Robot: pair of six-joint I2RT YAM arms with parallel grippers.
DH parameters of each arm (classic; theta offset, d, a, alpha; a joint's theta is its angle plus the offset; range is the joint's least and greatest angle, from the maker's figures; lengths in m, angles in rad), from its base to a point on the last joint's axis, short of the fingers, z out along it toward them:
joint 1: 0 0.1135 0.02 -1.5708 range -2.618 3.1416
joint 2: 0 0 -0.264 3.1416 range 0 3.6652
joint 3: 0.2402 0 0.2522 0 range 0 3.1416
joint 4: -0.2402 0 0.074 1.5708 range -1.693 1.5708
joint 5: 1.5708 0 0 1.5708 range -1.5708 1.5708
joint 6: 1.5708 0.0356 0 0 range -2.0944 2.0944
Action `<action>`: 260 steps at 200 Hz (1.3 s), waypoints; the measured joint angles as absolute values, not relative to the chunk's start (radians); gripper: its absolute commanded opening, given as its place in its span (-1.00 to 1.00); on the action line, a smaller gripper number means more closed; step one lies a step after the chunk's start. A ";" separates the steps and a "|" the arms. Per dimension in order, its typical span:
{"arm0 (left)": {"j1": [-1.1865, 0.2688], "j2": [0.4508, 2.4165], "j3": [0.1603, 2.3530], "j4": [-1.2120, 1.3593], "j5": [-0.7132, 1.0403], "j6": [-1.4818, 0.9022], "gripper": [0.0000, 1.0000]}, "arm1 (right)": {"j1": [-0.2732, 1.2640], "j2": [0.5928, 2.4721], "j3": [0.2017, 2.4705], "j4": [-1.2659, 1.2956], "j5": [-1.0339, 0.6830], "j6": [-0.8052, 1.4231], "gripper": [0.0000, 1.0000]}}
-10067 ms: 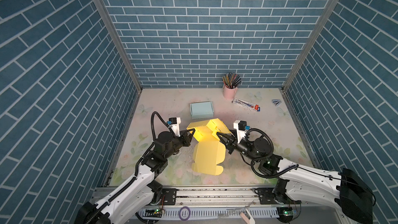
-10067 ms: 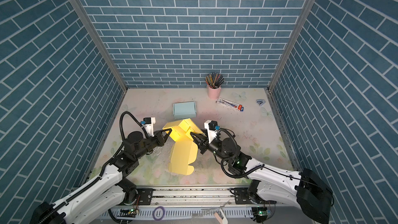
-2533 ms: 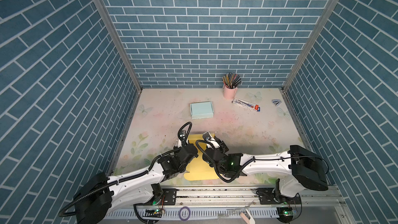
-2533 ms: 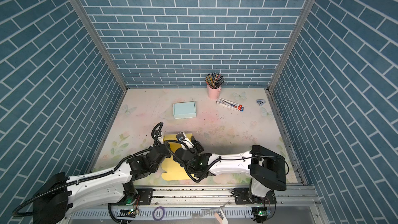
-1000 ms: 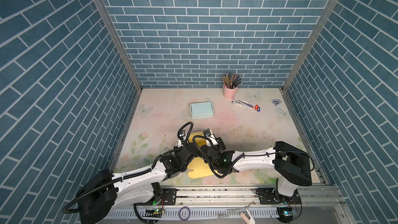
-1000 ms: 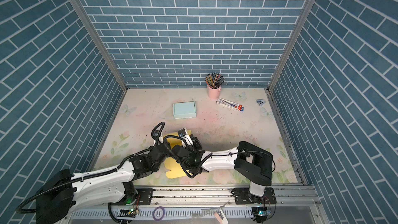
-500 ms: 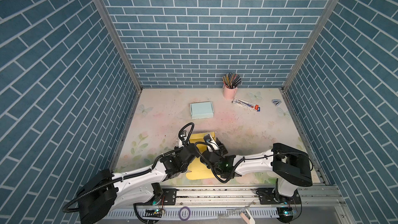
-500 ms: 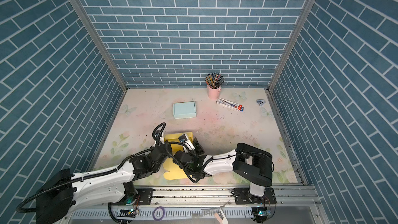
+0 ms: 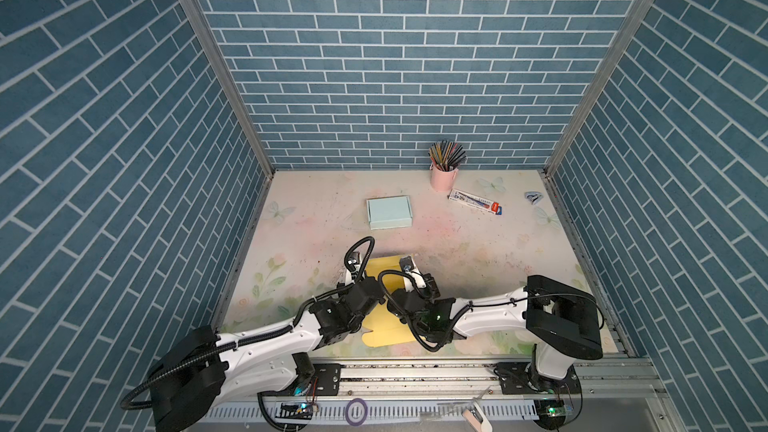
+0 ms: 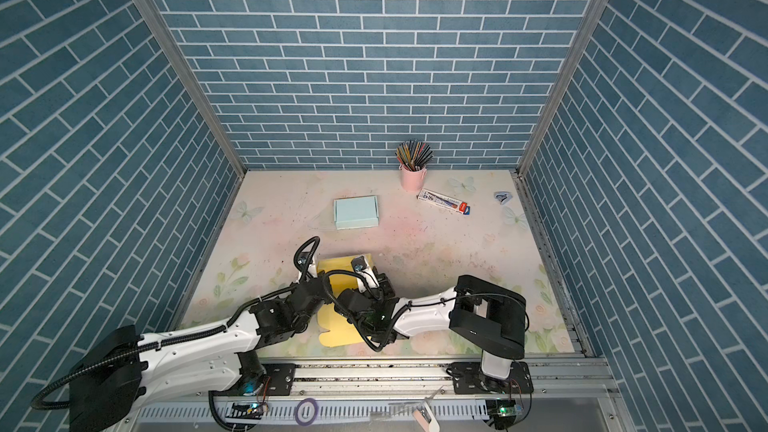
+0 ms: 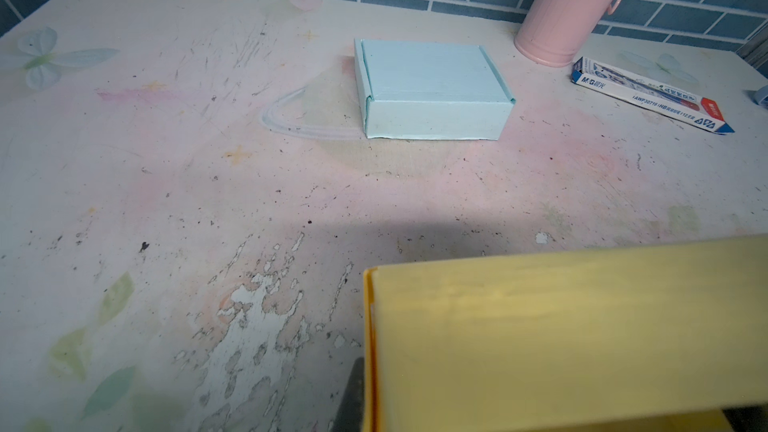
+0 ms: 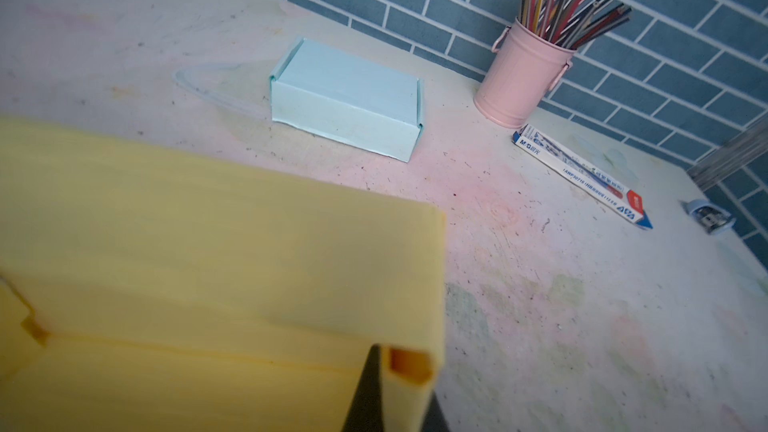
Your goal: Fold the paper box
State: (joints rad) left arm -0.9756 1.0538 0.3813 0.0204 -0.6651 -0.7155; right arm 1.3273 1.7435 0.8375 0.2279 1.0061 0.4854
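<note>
The yellow paper box (image 9: 385, 271) (image 10: 338, 273) lies near the table's front edge, partly folded, with a scalloped flap lying flat toward the front. Both wrists crowd over its middle in both top views. My left gripper (image 11: 368, 409) is shut on the box's left side wall (image 11: 561, 334); only one dark finger (image 11: 353, 396) shows outside the wall. My right gripper (image 12: 401, 403) is shut on the doubled-over right wall (image 12: 208, 263), a dark finger on either side of the fold.
A closed light blue box (image 9: 389, 212) sits mid-table behind the yellow one. A pink cup of pencils (image 9: 444, 174), a pencil pack (image 9: 477, 201) and a small sharpener (image 9: 533, 197) stand at the back right. Brick walls enclose three sides.
My right wrist has shifted a little along the box's right side and its jaws have closed on the folded wall. The front flap still lies flat. The left arm has moved down.
</note>
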 measured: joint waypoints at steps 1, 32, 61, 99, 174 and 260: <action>-0.976 1.054 0.381 0.020 -0.665 -0.715 -0.96 | 1.327 1.744 0.838 0.228 1.006 0.486 -1.00; -0.974 1.054 0.381 0.012 -0.677 -0.723 -0.96 | 1.322 1.788 0.881 0.212 1.017 0.493 -1.00; -0.973 1.060 0.381 0.001 -0.691 -0.726 -0.96 | 1.321 1.831 0.926 0.192 1.029 0.493 -0.80; -0.972 1.060 0.381 0.001 -0.694 -0.722 -0.95 | 1.320 1.855 0.950 0.137 1.030 0.465 -0.67; -0.970 1.068 0.379 -0.002 -0.699 -0.723 -0.96 | 1.317 1.875 0.974 0.135 1.044 0.493 -1.00; -0.970 1.105 0.379 0.030 -0.692 -0.718 -0.96 | 1.315 1.871 0.932 0.165 1.031 0.438 -0.33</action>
State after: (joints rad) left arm -0.9703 1.1046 0.3790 0.0299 -0.6918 -0.7177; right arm 1.3151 1.8709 0.9321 0.1646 1.0306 0.4377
